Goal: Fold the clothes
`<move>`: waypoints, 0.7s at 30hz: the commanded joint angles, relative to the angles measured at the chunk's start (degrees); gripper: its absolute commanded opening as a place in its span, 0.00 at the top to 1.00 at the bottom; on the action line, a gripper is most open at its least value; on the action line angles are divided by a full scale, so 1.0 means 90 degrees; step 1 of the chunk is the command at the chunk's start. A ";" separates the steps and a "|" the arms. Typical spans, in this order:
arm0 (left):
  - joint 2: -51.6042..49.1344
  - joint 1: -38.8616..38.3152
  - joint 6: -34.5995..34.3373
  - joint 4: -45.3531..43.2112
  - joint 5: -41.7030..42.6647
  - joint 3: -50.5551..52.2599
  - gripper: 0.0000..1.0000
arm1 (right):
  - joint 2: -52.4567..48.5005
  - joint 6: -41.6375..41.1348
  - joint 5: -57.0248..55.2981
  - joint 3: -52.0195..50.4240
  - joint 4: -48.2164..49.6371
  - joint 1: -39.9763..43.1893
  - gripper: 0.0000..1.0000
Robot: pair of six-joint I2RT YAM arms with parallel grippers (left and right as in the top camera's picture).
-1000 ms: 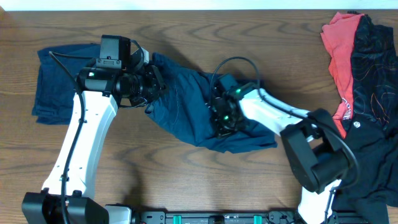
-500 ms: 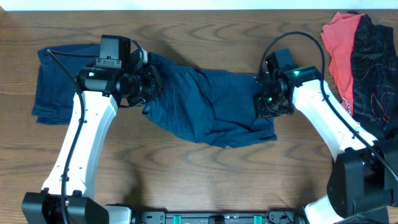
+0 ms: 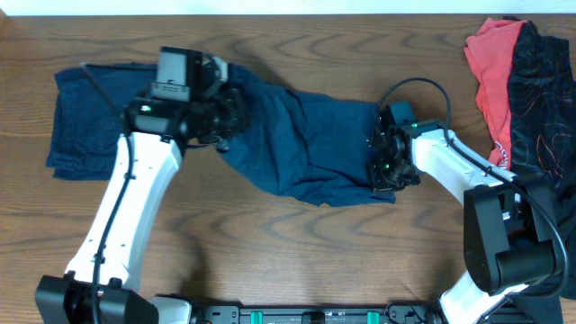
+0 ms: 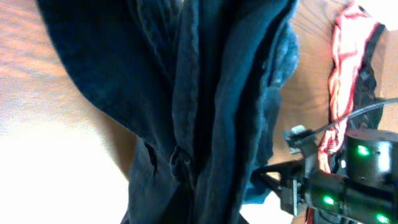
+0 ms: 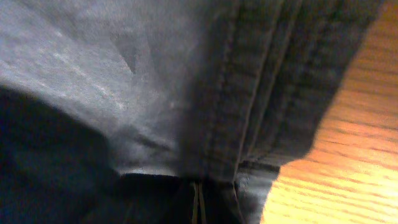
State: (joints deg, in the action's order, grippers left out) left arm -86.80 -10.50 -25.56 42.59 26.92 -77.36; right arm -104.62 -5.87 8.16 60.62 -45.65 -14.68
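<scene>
Holding shorts [image 3: 306, 148] across the bench [image 3: 270, 256].
Our left end effector [image 3: 227, 115] is clamped on their bunched left end; the right end effector [image 3: 382, 167] is clamped on the right hem.

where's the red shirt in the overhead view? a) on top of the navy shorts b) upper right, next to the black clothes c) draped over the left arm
B: the crumpled red fabric shirt lies at the upper right against the black garments with thin red lines, apart from the dark navy denim-like shorts.
</scene>
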 commanded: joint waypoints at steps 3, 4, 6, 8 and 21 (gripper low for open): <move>-0.0039 -0.0899 -0.0639 -0.0406 -0.0525 -0.0253 0.94 | -0.0046 -0.0158 0.0124 -0.0384 0.0248 -0.0197 0.99; -0.0100 -0.1248 -0.0857 -0.0556 -0.0697 -0.0253 0.94 | -0.0046 -0.0202 0.0121 -0.0432 0.0304 -0.0243 0.99; -0.0209 -0.1574 -0.1132 -0.0673 -0.0937 -0.0253 0.94 | -0.0046 -0.0238 0.0121 -0.0447 0.0318 -0.0282 0.99; -0.0367 -0.1877 -0.1401 -0.0775 -0.1134 -0.0253 0.94 | -0.0046 -0.0253 0.0124 -0.0452 0.0318 -0.0313 0.99; -0.1309 -0.3087 -0.2127 -0.1518 -0.1168 -0.0253 0.94 | -0.0046 -0.0318 0.0124 -0.0452 0.0311 -0.0376 0.99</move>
State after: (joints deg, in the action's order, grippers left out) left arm -98.78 -37.06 -42.70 29.61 17.54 -77.93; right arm -103.70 -7.60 8.47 58.48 -42.96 -17.08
